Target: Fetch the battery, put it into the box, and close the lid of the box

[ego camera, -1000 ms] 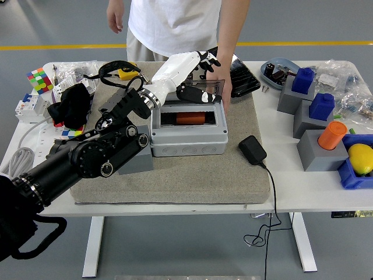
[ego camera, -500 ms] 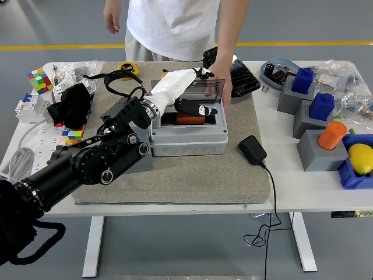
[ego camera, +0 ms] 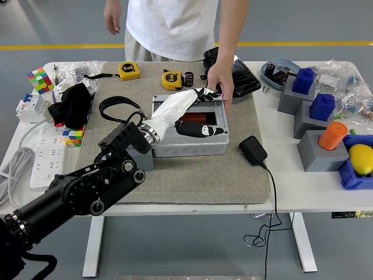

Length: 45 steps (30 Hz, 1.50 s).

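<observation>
Head view: nearest the camera, the robot's black left arm (ego camera: pixel 87 189) comes up from the lower left corner across the grey mat (ego camera: pixel 192 175), which covers the middle of the white table (ego camera: pixel 303 192). Its white forearm ends in the left hand (ego camera: pixel 195 114), lying over the grey box (ego camera: pixel 189 140) with fingers (ego camera: pixel 207 93) extended to the transparent lid (ego camera: pixel 207 116) at its far edge; the thumb points toward the box's front right corner. The lid is still partly raised at the box's far side. In the open box, the orange battery shows beneath the hand. A black adapter (ego camera: pixel 252 150) lies on the mat just right of the box, its cable running off the table's near edge. Beyond the box, a person's hand (ego camera: pixel 220 79) touches the lid's far right edge. Farther back on the mat are two yellow tape measures (ego camera: pixel 129 70). The right arm is not in view.
</observation>
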### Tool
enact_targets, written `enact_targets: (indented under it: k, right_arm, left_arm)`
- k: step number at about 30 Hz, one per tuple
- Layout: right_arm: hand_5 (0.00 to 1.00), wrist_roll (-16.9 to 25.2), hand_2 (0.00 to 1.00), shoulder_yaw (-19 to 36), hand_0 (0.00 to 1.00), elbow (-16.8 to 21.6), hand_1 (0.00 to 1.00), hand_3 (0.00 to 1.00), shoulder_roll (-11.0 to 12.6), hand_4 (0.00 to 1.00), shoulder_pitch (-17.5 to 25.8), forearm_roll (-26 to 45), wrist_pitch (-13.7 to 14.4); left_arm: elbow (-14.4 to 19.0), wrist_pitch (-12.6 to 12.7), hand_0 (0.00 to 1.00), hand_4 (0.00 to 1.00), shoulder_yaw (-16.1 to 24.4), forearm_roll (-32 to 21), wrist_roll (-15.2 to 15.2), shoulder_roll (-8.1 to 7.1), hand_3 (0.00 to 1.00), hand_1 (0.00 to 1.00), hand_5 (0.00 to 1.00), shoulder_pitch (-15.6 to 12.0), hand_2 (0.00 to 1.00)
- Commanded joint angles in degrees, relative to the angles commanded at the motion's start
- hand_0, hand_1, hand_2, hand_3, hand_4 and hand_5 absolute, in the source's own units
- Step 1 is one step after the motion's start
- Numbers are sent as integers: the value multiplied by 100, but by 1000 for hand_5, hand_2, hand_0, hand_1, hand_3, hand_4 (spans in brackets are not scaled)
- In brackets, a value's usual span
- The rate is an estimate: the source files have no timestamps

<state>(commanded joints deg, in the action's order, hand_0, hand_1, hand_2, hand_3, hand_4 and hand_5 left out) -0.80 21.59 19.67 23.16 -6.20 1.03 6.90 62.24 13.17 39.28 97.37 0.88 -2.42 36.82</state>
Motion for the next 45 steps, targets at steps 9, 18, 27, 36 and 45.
enact_targets:
  k: [9, 18, 27, 36, 45]
  right_arm:
    - [474, 2, 564, -51, 562, 4, 590, 541, 9, 913, -13, -7, 2]
    - [474, 0, 564, -28, 562, -9, 590, 541, -1, 914, 24, 20, -2]
    - [475, -7, 564, -72, 562, -50, 590, 540, 8, 914, 38, 129, -17]
    - [477, -19, 564, -69, 562, -65, 590, 540, 27, 914, -1, 164, -30]
    - [476, -36, 564, 12, 563, -62, 590, 540, 72, 914, -64, 151, -35]
  left_arm:
    - [520, -10, 653, 998, -18, -29, 43, -120, 756, 714, 414, -513, 729]
    - [1193, 184, 640, 998, 842, -725, -390, -232, 743, 706, 399, -1190, 716]
    - [1371, 215, 634, 998, 2033, -2841, -1084, -293, 724, 692, 393, -1818, 681]
    - [1313, 250, 614, 998, 2892, -3834, -1197, -420, 710, 667, 389, -2085, 660]
    - [1339, 282, 591, 998, 3476, -3898, -1196, -453, 701, 657, 387, -2202, 657]
